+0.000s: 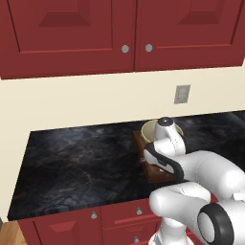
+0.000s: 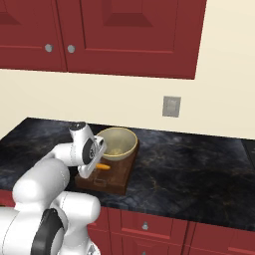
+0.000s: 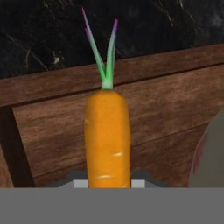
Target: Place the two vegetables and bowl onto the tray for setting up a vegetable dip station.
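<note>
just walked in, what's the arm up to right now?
It's loading the wooden tray on the dark counter. The gripper is shut on the carrot and holds it low over the tray's slats, beside the cream bowl, which already sits at the tray's far end. The carrot's green stem points toward the tray's rim in the hand view. I can't tell whether the carrot touches the wood yet.

i can read no text, label, brand, number or sign anywhere: not on the cabinet doors point(image 1: 67, 28), the wall plate point(image 2: 171, 106), the counter point(image 1: 72, 162) or the tray point(image 3: 166, 109).
</note>
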{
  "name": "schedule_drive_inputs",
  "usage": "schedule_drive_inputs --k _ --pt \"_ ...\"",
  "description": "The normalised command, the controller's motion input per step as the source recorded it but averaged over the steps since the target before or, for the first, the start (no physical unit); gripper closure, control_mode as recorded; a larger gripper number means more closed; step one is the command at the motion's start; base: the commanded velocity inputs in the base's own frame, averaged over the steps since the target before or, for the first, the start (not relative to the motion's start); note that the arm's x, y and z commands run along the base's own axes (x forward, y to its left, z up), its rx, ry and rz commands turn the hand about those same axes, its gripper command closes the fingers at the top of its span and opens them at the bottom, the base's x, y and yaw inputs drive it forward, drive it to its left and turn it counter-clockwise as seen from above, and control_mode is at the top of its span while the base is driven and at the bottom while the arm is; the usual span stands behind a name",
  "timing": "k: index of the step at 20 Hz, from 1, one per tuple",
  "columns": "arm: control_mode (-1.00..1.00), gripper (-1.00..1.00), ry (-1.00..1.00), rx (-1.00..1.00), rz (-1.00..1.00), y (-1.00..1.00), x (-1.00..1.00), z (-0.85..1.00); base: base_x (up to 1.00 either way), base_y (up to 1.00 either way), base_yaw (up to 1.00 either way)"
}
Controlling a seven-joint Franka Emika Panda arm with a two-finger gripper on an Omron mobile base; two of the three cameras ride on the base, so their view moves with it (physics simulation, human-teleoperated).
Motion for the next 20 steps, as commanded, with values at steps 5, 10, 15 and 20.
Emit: schedule_drive_inputs --k 5,10,15,20 --pt "-1.0 -1.0 0.0 0.0 0.02 0.03 0.0 -0.13 0.0 0.0 0.0" --pt "-1.0 -1.0 0.0 0.0 0.0 0.01 0.0 0.0 0.0 0.0 0.0" --pt "-1.0 -1.0 0.0 0.0 0.0 0.0 0.0 0.0 0.0 0.0 0.0" --pt "-1.0 -1.0 -0.03 0.0 0.0 0.0 -0.36 0.03 0.0 0.0 0.0"
